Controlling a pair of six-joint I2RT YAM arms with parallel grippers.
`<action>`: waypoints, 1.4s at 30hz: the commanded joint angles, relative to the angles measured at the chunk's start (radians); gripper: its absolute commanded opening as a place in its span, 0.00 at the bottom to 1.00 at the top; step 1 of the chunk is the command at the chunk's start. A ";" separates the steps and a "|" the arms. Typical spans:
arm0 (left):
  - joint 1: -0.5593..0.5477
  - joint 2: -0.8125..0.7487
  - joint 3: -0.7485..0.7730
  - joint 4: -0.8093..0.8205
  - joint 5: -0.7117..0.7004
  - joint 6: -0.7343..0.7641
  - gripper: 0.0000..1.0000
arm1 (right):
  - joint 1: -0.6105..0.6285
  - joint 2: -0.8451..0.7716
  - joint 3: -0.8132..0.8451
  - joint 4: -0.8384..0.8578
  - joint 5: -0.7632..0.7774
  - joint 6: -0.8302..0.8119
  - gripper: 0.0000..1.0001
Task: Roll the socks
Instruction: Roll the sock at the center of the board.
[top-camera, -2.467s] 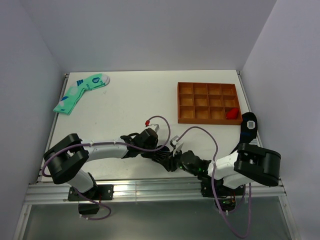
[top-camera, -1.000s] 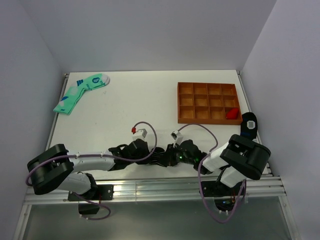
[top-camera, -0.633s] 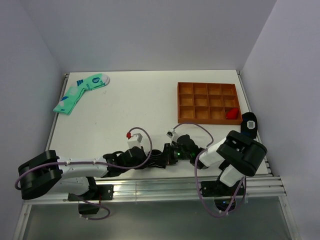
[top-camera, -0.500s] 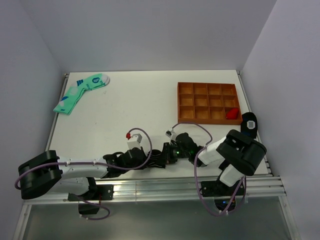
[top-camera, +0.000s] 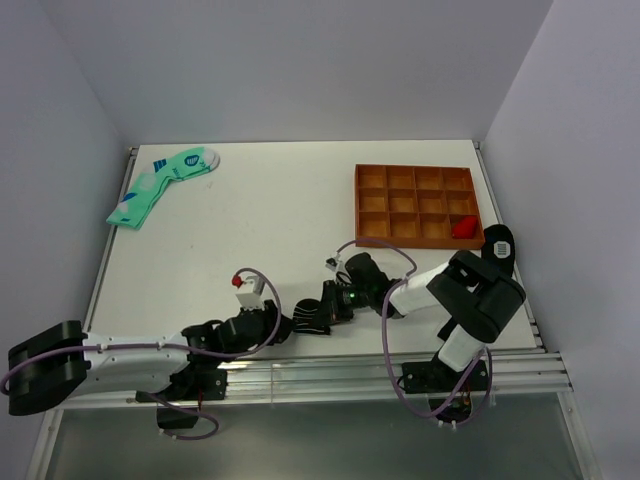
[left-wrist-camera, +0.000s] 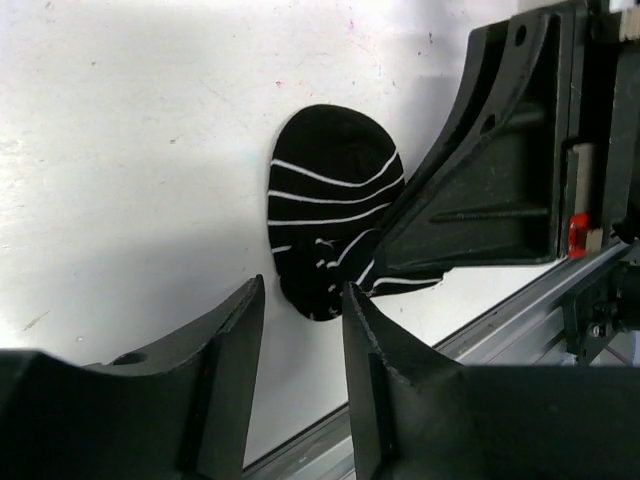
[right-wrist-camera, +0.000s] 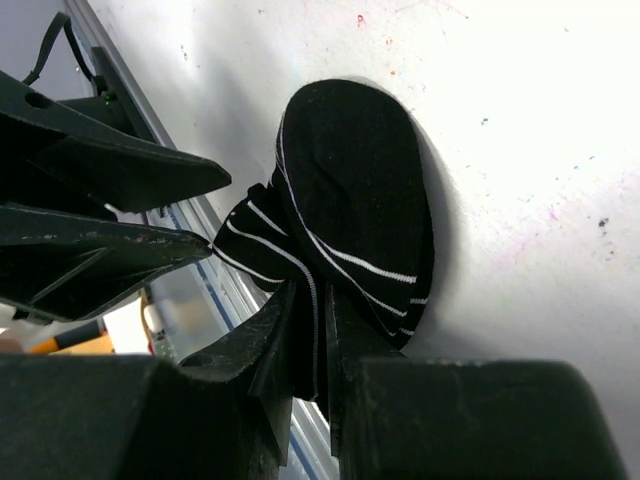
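Black white-striped socks (top-camera: 312, 318) lie bunched in a lump at the table's near edge, centre, just ahead of the alu rail (top-camera: 300, 372). R gripper (top-camera: 336, 304) is clamped on the socks: in the R wrist view its fingers (right-wrist-camera: 262, 352) pinch a fold of the knit and the rest bulges out past the tips. L gripper (top-camera: 281, 326) is just left of the lump with jaws apart and nothing between them; in the L wrist view the socks (left-wrist-camera: 330, 210) sit beyond its tips, not touching. The R gripper's finger covers the lump's right lower part there.

Other stuff:
- Mint-green socks (top-camera: 160, 185), far left corner, well apart.
- Orange compartment tray (top-camera: 358, 205), far right, with a red item (top-camera: 463, 228) in its near-right cell.
- Dark obj w/ white patch (top-camera: 498, 247) at the table's right edge; can't tell what it is.

Vs half a sec ago: L arm has pulled back to the left and its jaws have let go, so the lump now shows between the two grippers. R gripper is in about the same place. Green socks and tray are unchanged.

White table (top-camera: 280, 220) w/ faint specks; pale grey-lilac walls (top-camera: 300, 70) on three sides.
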 joint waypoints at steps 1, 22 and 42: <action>-0.018 -0.032 -0.069 0.169 -0.040 0.043 0.43 | -0.014 0.063 -0.018 -0.263 0.055 -0.075 0.17; -0.139 0.142 -0.085 0.479 -0.157 0.274 0.49 | -0.066 0.115 0.081 -0.438 -0.009 -0.147 0.17; -0.122 0.349 -0.034 0.588 -0.103 0.308 0.45 | -0.067 0.125 0.070 -0.424 -0.013 -0.161 0.15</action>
